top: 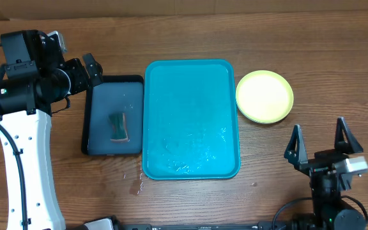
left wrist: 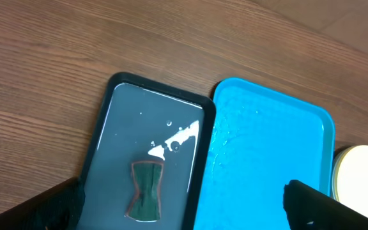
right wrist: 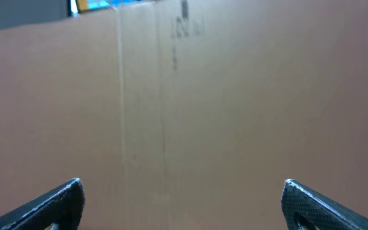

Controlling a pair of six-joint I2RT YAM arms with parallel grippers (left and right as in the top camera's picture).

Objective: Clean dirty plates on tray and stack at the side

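There is one big turquoise tray (top: 190, 96) in the middle of the table (top: 312, 38). Its floor is wet and shiny near the near edge. From above, one round yellow-green plate (top: 264, 96) can be seen, with a pale middle. I cannot tell if more plates lie under it. It sits on the table on the right, close against the tray's right rim near the far right corner. I cannot tell if they touch.

There is one small dark navy tray (top: 101, 102) just beside the left rim of the big tray. One sponge (top: 119, 126) lies inside it, in the near half. A few water drops (top: 136, 182) sit on the table by the big tray's near left corner.

There are two arms. The left arm reaches up along the table's left edge and bends over at the top. The left gripper (top: 87, 73) hangs over the far left corner of the navy tray, open wide and holding nothing. In its wrist view the dark fingers (left wrist: 43, 211) stand far apart, with the sponge between them lower down. The plate (left wrist: 363, 176) is at the right edge of that view, well apart from this gripper, past the big tray.

The right gripper (top: 319, 135) is by the table's near right corner, pointing up, spread open and empty. Its fingers (right wrist: 62, 201) face a plain brown board. The plate lies near it, toward the far edge and a little left.
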